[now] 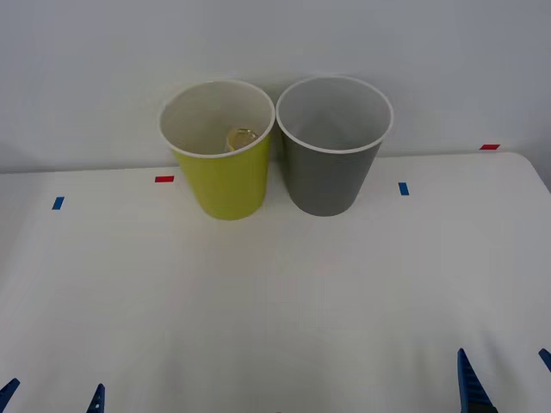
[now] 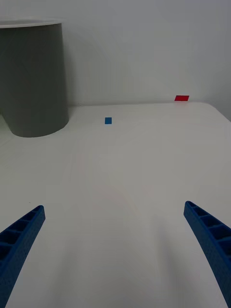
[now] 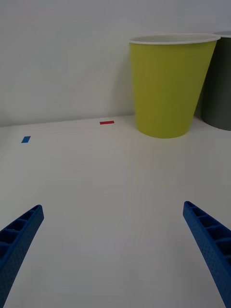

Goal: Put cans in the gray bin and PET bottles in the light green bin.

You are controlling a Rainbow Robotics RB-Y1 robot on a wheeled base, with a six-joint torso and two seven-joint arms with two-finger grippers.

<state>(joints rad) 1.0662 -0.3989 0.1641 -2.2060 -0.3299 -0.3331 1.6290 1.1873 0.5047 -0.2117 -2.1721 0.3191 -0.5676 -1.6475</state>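
The light green bin (image 1: pixel 225 176) and the gray bin (image 1: pixel 327 168) stand upright side by side at the back of the white table (image 1: pixel 275 292), nearly touching. Inside the light green bin lies a small yellowish thing (image 1: pixel 242 138), which looks like the PET bottle. The cans are out of view; the part of the gray bin's inside that shows is bare. My left gripper (image 1: pixel 56 385) is open at the near left edge, facing the light green bin (image 3: pixel 168 86). My right gripper (image 1: pixel 502 353) is open at the near right, with the gray bin (image 2: pixel 33 77) ahead and to one side. Both hold nothing.
Small tape marks lie on the table: red (image 1: pixel 164 179) and blue (image 1: pixel 58 203) on the left, blue (image 1: pixel 403 188) and red (image 1: pixel 489 147) on the right. A plain wall rises right behind the bins. The table's right corner (image 1: pixel 529 163) is rounded.
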